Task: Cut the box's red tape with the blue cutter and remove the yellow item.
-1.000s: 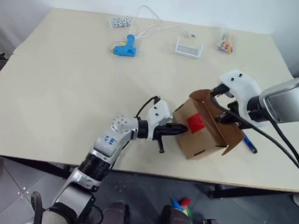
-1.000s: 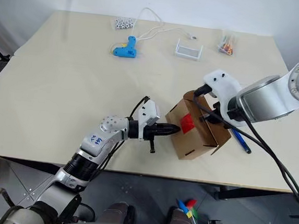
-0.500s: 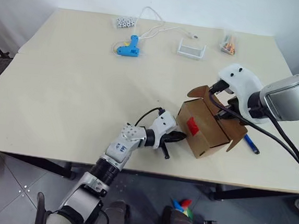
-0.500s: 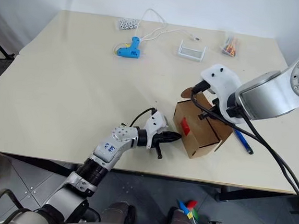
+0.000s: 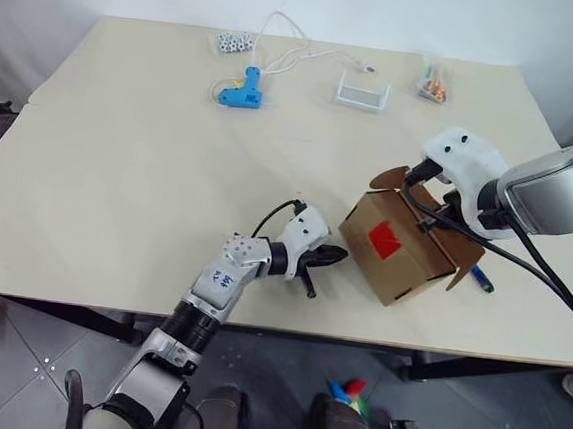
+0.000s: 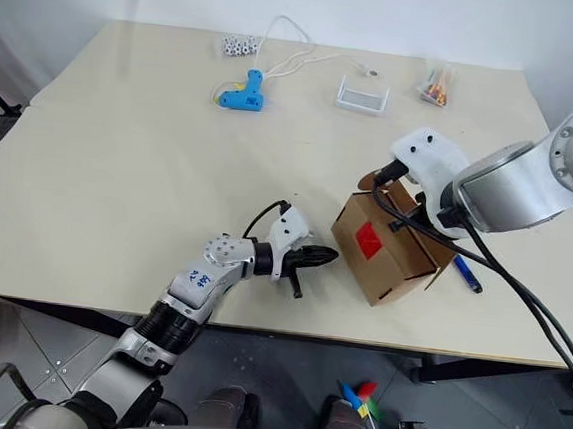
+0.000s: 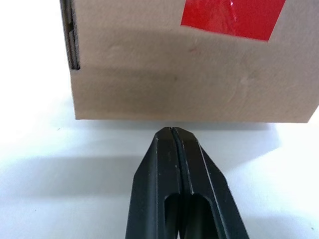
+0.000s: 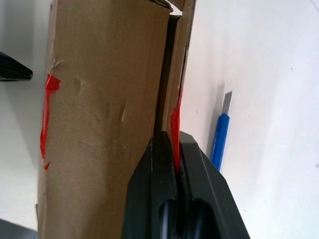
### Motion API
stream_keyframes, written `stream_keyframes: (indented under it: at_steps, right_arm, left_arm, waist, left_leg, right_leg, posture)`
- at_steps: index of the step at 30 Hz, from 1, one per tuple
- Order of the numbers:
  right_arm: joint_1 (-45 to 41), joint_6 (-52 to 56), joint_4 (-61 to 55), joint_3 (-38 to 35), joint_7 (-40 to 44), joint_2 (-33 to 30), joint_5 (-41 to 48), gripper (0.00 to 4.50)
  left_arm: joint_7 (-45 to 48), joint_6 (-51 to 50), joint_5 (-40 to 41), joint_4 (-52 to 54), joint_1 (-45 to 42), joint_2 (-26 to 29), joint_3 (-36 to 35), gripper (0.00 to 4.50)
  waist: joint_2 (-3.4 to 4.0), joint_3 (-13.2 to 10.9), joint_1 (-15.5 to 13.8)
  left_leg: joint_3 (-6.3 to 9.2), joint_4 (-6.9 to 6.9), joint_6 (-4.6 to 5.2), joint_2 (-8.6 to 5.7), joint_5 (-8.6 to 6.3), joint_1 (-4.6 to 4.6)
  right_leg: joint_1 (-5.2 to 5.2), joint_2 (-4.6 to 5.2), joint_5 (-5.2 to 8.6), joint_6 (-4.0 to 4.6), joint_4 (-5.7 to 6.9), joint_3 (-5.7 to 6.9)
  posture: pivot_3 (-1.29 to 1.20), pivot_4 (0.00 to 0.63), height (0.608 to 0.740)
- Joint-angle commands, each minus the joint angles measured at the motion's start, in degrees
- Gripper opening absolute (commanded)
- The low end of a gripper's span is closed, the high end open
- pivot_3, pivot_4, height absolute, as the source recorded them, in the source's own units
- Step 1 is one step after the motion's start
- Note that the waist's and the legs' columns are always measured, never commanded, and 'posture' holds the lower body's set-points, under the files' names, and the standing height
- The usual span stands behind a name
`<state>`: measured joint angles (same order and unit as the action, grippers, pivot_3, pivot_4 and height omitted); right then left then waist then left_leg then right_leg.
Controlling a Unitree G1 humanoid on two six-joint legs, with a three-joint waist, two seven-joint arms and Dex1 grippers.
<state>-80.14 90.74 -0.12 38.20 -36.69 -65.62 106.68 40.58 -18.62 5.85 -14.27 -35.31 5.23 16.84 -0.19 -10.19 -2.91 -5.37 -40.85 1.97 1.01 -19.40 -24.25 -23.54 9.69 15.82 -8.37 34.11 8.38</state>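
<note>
the right gripper (image 5: 445, 210) is pinched tight on an opened flap at the far side of the box (image 5: 404, 247), jaws together with cardboard between them. in the left eye view the box sits at about four o'clock on the pale table (image 5: 121, 160), its near face turned toward me with the red tape (image 5: 383, 241) square in the middle. the left gripper (image 5: 335, 253) lies low at the box's nine o'clock, fingers pressed together on nothing, tip just short of the carton. the blue cutter (image 5: 481, 280) lies flat on the table at the box's three o'clock, so i judge the cutting is over and the opening step is in hand; the yellow item is on the floor at the far left.

the right eye view gives the same layout, with a light-blue glue gun (image 6: 241, 96) and its white cord well apart at eleven o'clock.

in the left wrist view the smooth black fingers (image 7: 169, 164) meet in one seam, pointing at the matte brown wall of the box just beside them, glossy tape at one o'clock.

in the right wrist view the fingers (image 8: 162, 164) clamp a thin flap edge carrying a torn red strip; the cardboard is dented and creased, and the cutter's blade is out.

next, i'd guess, the flap must be swung wide while the left gripper steadies the light carton, which may slide.
</note>
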Motion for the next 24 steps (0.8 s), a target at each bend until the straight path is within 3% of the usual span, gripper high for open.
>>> stream_keyframes:
  at_steps: [1,9,14,18,24]
  right_arm:
    - [-1.9,1.5,0.7,-2.6,1.7,0.6,-1.9,0.02]
    - [-3.0,1.8,-0.4,-3.0,3.1,0.9,-4.0,0.02]
    - [-3.1,1.4,-2.6,-3.0,2.6,1.0,-2.3,0.02]
    - [-1.0,-0.8,-4.2,-2.4,0.5,0.1,0.1,0.02]
    - [0.4,-5.0,-5.2,-1.0,-3.9,-0.3,5.3,0.02]
  left_arm:
    - [-0.2,0.3,0.3,1.5,-0.4,-0.6,-0.1,0.00]
    - [3.0,-3.2,1.6,5.2,-0.5,3.8,-1.1,0.00]
    - [14.1,-9.8,4.7,12.9,-1.6,13.1,0.0,0.00]
    - [13.9,-10.7,9.7,14.9,-7.7,10.3,-4.0,0.00]
    - [10.9,-8.1,9.7,9.4,-14.6,1.4,-2.8,0.00]
  waist:
    - [0.00,0.0,0.1]
    - [0.00,0.0,0.2]
    - [0.02,0.0,0.6]
    - [0.03,0.0,0.0]
    - [0.02,0.0,0.2]
  left_leg:
    - [0.00,0.00,0.00,0.00,0.00,0.00]
    - [-0.01,0.01,0.00,0.01,0.00,0.00]
    - [-0.07,0.04,-0.02,0.03,0.00,-0.01]
    - [0.03,-0.05,-0.02,0.03,0.00,-0.09]
    - [-0.01,-0.07,0.01,0.00,-0.02,-0.07]
  right_leg:
    - [-0.01,0.00,0.00,0.00,0.00,0.00]
    - [-0.04,0.00,0.00,0.00,0.02,0.00]
    - [-0.15,0.00,0.00,0.00,0.14,0.00]
    - [-0.14,0.00,0.00,0.00,0.14,0.00]
    - [-0.06,0.00,-0.03,-0.05,0.06,0.03]
  posture:
    - [0.00,0.150,0.740]
    - [0.00,0.150,0.740]
    - [0.00,0.150,0.740]
    - [0.00,0.150,0.740]
    - [0.00,0.150,0.740]
